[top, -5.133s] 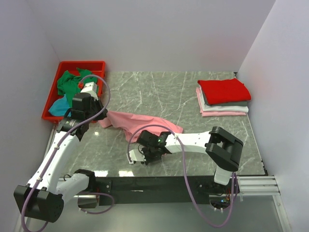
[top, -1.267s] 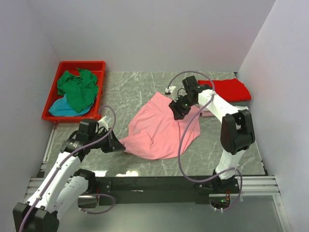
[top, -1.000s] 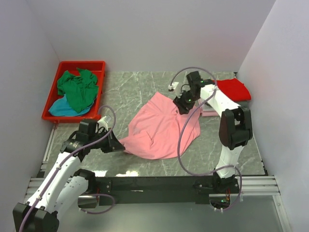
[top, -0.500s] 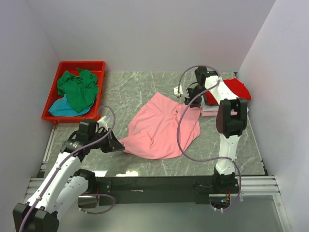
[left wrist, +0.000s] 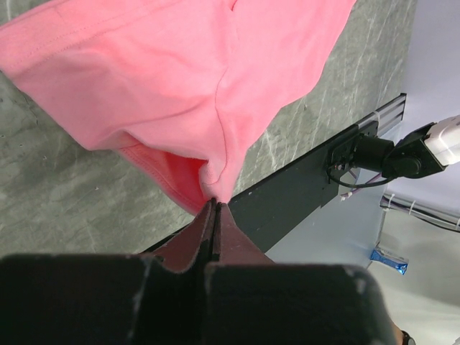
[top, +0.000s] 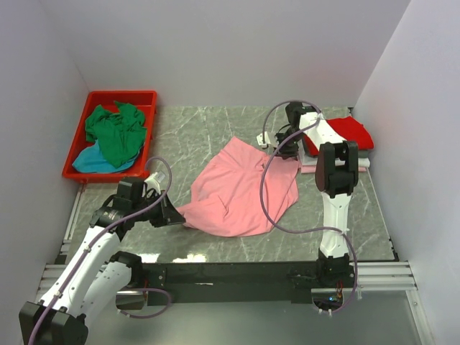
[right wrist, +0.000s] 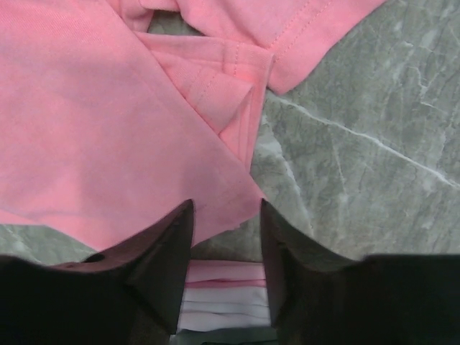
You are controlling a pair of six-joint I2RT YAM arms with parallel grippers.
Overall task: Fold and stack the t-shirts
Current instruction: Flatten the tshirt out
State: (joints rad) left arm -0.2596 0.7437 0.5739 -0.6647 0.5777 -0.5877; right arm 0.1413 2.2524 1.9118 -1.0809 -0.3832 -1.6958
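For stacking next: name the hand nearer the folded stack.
Right. The right hand sits beside the folded stack; the left hand is far off, pinching the pink shirt.

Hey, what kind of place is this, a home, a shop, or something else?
Probably a robot lab test cell, not a home: plain white walls box in a grey marble-patterned tabletop, a left arm and right arm stand at its near edge, and a salmon pink t-shirt lies between them.
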